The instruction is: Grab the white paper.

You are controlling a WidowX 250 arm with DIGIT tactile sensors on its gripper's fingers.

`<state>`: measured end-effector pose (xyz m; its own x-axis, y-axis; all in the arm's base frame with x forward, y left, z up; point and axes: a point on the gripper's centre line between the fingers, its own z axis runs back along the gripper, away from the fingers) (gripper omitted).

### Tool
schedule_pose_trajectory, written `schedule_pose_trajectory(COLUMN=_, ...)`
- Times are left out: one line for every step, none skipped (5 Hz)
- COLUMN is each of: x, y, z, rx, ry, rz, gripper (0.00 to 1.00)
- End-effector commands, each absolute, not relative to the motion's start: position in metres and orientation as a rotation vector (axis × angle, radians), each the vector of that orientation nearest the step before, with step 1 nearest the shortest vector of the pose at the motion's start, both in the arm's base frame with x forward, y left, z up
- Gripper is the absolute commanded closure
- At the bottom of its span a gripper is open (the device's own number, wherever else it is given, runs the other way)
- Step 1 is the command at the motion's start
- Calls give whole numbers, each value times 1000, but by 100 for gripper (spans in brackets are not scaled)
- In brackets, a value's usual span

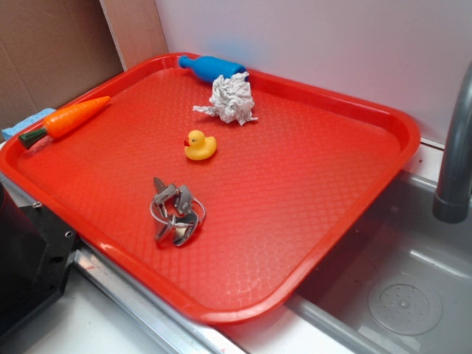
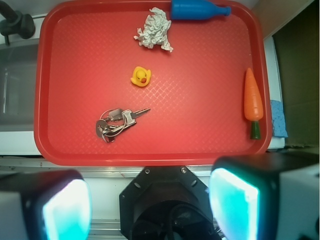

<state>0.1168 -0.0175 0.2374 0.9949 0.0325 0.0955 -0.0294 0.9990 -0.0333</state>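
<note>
The white paper (image 1: 233,98) (image 2: 154,29) is a wrinkly wad lying at the far side of the red tray (image 1: 332,221) (image 2: 65,145), just in front of a blue bottle. My gripper (image 2: 150,205) hangs high above the tray's near edge, over the robot's black base. Its two fingers (image 2: 232,202) stand wide apart with nothing between them, so it is open. In the exterior view the gripper is out of frame. The paper is far from the gripper, across the whole tray.
On the tray lie a yellow toy duck (image 1: 199,145) (image 2: 141,76), a bunch of keys (image 1: 175,212) (image 2: 115,124), an orange toy carrot (image 1: 70,118) (image 2: 253,100) and a blue bottle (image 1: 212,67) (image 2: 197,9). A metal sink (image 1: 405,295) and faucet (image 1: 457,147) adjoin the tray.
</note>
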Motion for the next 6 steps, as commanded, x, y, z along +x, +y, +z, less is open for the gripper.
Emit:
schedule_pose_trajectory(x=117, y=-17, z=237, rx=-32, ry=-96, rz=31, gripper=0)
schedule_pose_trajectory(x=133, y=-5, z=228, rx=-76, ry=-142, rz=228, gripper=0)
schedule_pose_trajectory(x=145, y=3, z=218, rx=-95, ry=-236, rz=429, gripper=0)
schedule_pose_trajectory(x=169, y=13, z=205, rx=-77, ry=-300, rz=575, gripper=0)
schedule_pose_trajectory(x=190, y=22, z=198, rx=-94, ry=-332, rz=651, gripper=0)
schedule_pose_trajectory(x=226, y=26, z=176, rx=-58, ry=-365, rz=742, gripper=0)
